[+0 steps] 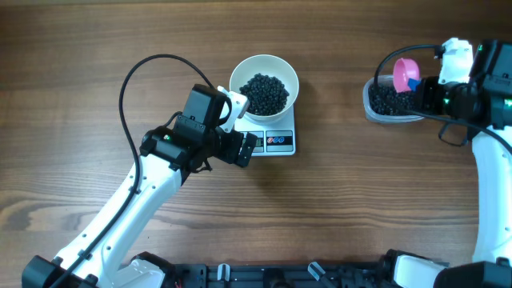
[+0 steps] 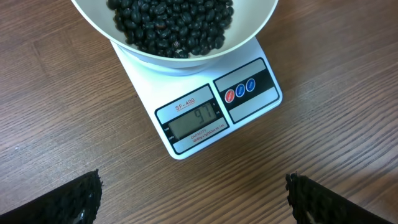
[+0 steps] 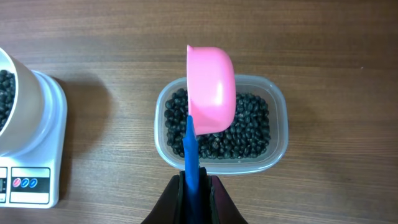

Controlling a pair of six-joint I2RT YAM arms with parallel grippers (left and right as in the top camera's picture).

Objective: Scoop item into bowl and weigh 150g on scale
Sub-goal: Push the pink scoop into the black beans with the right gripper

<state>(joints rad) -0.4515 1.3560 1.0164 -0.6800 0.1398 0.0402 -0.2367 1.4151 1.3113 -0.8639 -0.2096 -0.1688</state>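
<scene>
The left gripper [image 1: 249, 149] hangs empty, jaws wide apart, just in front of the small flat white kitchen scale [image 2: 146, 87]. I'd guess that lets its camera read the display [image 2: 194, 118], which seems to show 97. The round white bowl [image 1: 264, 62] sits on the scale, holding tiny black beans [image 1: 264, 92]. Far right, the right gripper [image 3: 196, 183] is clamped on the blue handle [image 3: 191, 155] of a small pink scoop [image 3: 211, 87]. It is held over the clear plastic tub [image 3: 277, 124], probably so strays drop back in.

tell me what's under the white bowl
The scale sits under the bowl; its display and buttons stick out in front. Most of its top is covered by the bowl.
</scene>
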